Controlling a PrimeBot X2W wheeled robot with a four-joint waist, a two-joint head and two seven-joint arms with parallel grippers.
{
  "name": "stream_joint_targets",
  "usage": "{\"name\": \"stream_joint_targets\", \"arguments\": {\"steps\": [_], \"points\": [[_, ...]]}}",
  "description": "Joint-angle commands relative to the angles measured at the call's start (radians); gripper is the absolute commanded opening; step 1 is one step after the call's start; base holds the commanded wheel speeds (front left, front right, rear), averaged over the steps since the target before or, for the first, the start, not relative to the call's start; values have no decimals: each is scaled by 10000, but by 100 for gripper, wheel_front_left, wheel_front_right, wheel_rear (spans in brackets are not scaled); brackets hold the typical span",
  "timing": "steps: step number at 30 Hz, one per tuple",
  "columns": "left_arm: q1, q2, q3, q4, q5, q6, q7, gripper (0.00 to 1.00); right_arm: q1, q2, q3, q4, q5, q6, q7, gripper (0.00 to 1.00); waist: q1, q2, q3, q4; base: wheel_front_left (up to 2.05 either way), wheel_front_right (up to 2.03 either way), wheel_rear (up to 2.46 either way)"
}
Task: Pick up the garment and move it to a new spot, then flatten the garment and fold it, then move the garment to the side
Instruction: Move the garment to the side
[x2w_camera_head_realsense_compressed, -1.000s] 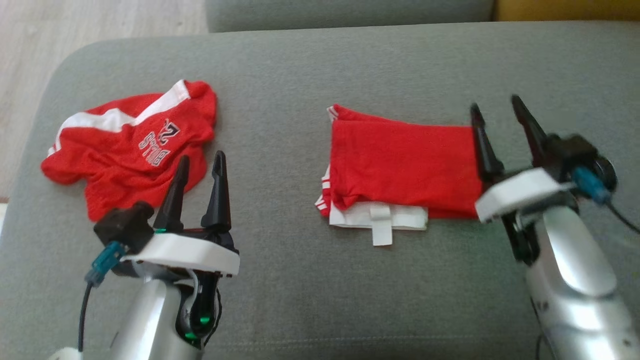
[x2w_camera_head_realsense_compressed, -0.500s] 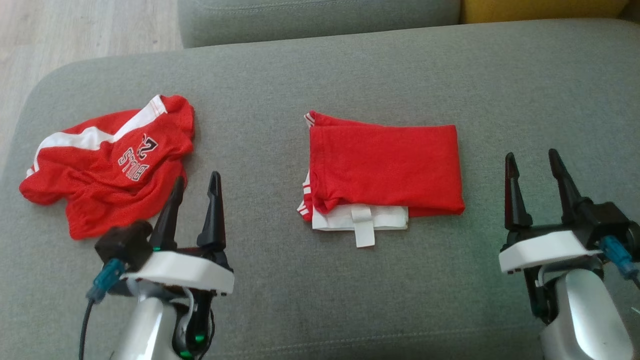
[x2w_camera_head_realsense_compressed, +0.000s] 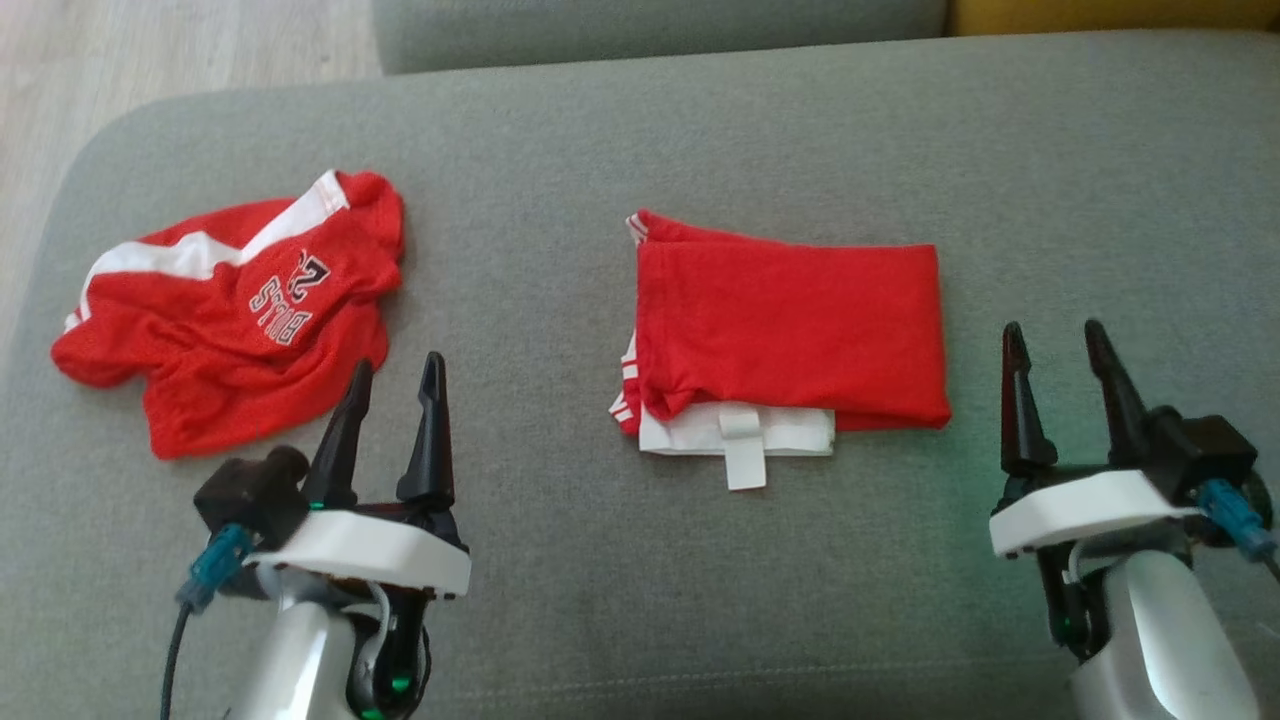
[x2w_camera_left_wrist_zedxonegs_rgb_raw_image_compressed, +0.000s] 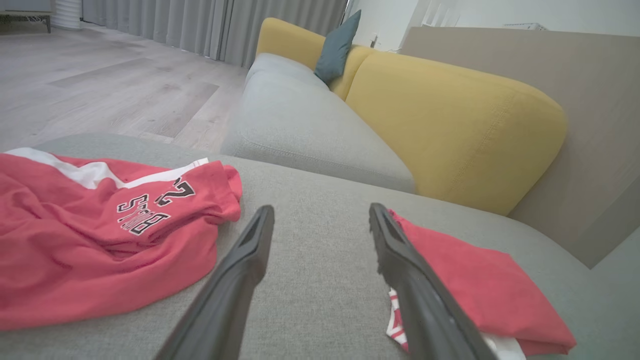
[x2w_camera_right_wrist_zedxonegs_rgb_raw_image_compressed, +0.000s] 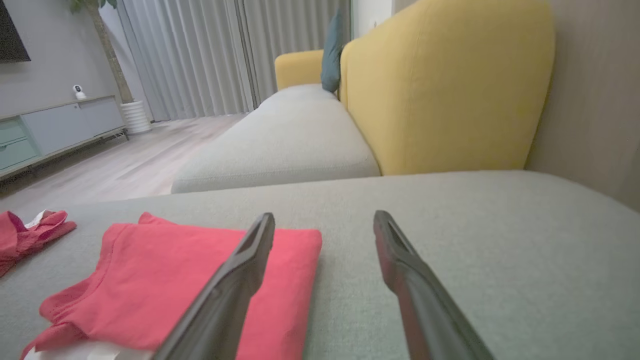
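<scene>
You had the folded red garment (x2w_camera_head_realsense_compressed: 790, 330) lying flat near the middle of the grey cushion (x2w_camera_head_realsense_compressed: 640, 600). Its long axis ran left to right across the head view, with the white band and its tab on the near edge. Bare cushion lay open to its right, in front of it and behind it. At the far left, the cushion's rounded corner met the wood floor (x2w_camera_head_realsense_compressed: 150, 50). A crumpled red jersey (x2w_camera_head_realsense_compressed: 230, 310) took up the left side. Your left gripper (x2w_camera_head_realsense_compressed: 397, 362) and right gripper (x2w_camera_head_realsense_compressed: 1052, 327) both stood with fingers spread, holding nothing.
</scene>
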Motion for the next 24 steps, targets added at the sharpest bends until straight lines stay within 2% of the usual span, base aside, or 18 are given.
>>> {"name": "stream_joint_targets", "arguments": {"steps": [1,11,24], "points": [[-423,72,299,-295,28,-66,-53,100,-423,-8,240,-45,346,35,118,100,0,0,156,135,0,0,0],[-875,72,123,-181,145,-151,-53,100,-1562,-7,262,1961,1885,35,855,100,0,0,1005,807,0,0,0],[-1241,72,28,24,215,-181,-53,100,-2728,-7,405,3817,2416,35,966,100,0,0,1700,1240,0,0,0]]}}
